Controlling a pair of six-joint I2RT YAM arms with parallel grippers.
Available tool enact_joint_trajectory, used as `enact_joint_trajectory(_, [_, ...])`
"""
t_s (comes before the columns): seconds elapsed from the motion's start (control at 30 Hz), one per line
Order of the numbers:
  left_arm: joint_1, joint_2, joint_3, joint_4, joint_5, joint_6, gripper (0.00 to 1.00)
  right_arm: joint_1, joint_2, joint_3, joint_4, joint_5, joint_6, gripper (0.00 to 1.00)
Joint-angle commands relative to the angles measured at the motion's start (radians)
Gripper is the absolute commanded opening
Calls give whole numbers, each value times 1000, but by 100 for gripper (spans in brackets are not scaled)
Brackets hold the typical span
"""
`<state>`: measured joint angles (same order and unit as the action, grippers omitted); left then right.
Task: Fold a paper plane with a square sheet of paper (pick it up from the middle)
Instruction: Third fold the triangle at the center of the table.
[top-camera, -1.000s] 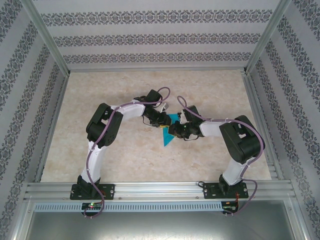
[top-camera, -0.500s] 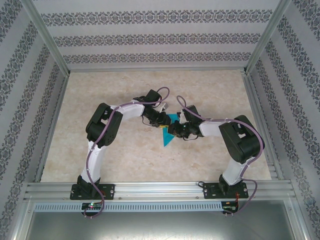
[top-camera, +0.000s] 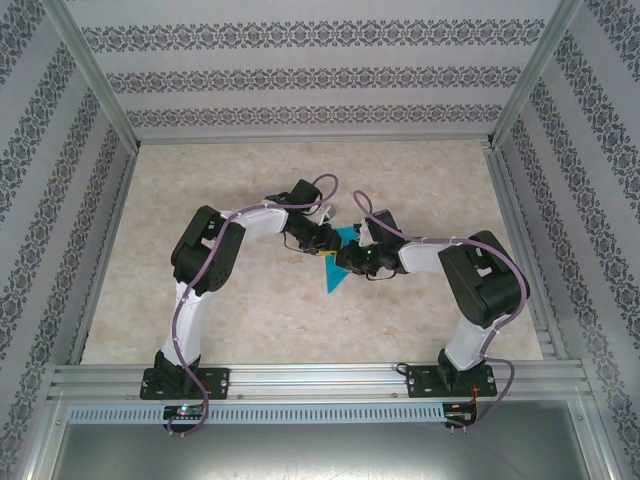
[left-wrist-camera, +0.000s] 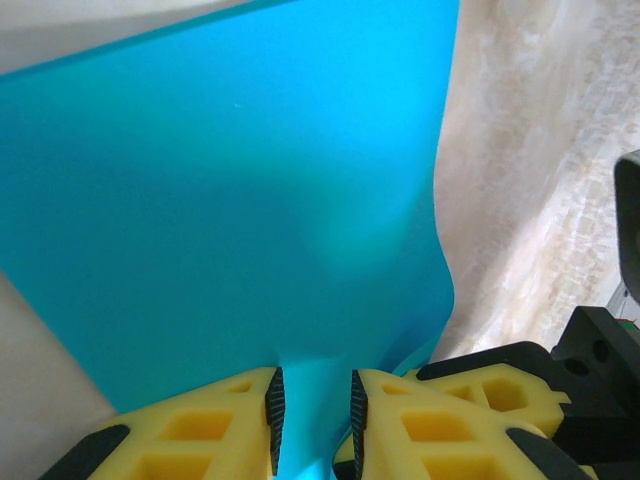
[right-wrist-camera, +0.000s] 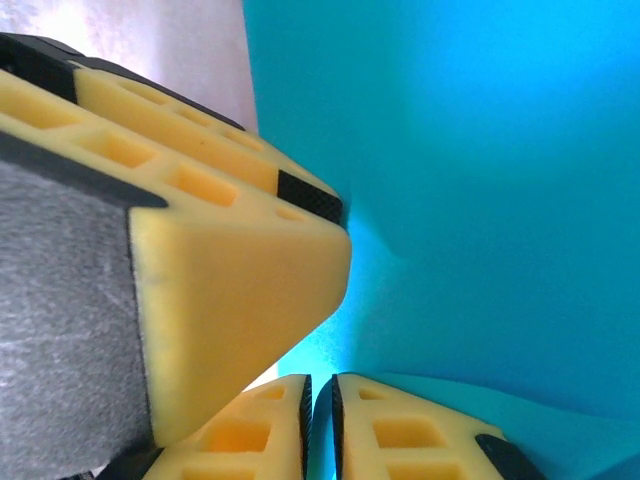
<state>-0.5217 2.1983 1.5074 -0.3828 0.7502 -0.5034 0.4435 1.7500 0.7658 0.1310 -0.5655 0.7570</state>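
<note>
Both arms meet mid-table, and the paper (top-camera: 331, 275) sits right between them, a teal wedge with its point aimed at the near edge. The left gripper (left-wrist-camera: 311, 400) is nearly closed, its black pads (left-wrist-camera: 273, 410) still apart over the sheet, with paper showing between them. The right gripper (right-wrist-camera: 320, 410) is tighter again, just a sliver of gap with the paper's edge pinched in it. The two sets of yellow fingers sit just beside each other.

Why so close? My read is that the left fingers steady the sheet while the right ones work its edge, so a fold can be steered rather than left to flop.

The paper is thin, smooth and matte, and it bows in a soft curve away from the left gripper's fingers, so it bends easily. The fingers are blocky yellow foam-like pieces with cut-out cells and dark ribbed pads. The table (top-camera: 250, 320) has a pale marbled surface. Whether the paper's tip touches the table, I can't tell.
</note>
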Motion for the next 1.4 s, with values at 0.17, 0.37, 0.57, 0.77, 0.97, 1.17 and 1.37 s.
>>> enact_joint_trajectory(0.17, [6,31,-32,-22,-16,21,29,14,-70,2,-1,19,-15,15])
enact_joint_trajectory(0.37, [6,25,-34,-22,-13,20,29,13,-22,2,29,8,-8,15])
enact_joint_trajectory(0.57, [9,24,-39,-22,-9,22,29,13,14,8,49,9,-7,15])
enact_joint_trajectory(0.77, [11,24,-35,-21,-4,18,29,13,38,13,69,7,-5,15])
enact_joint_trajectory(0.97, [12,25,-36,-23,1,22,29,12,63,17,72,7,-8,15])
enact_joint_trajectory(1.17, [18,20,-33,-24,4,23,31,15,66,12,43,16,-21,16])
enact_joint_trajectory(1.37, [22,-10,-19,-11,19,4,34,17,67,2,16,24,-37,24])
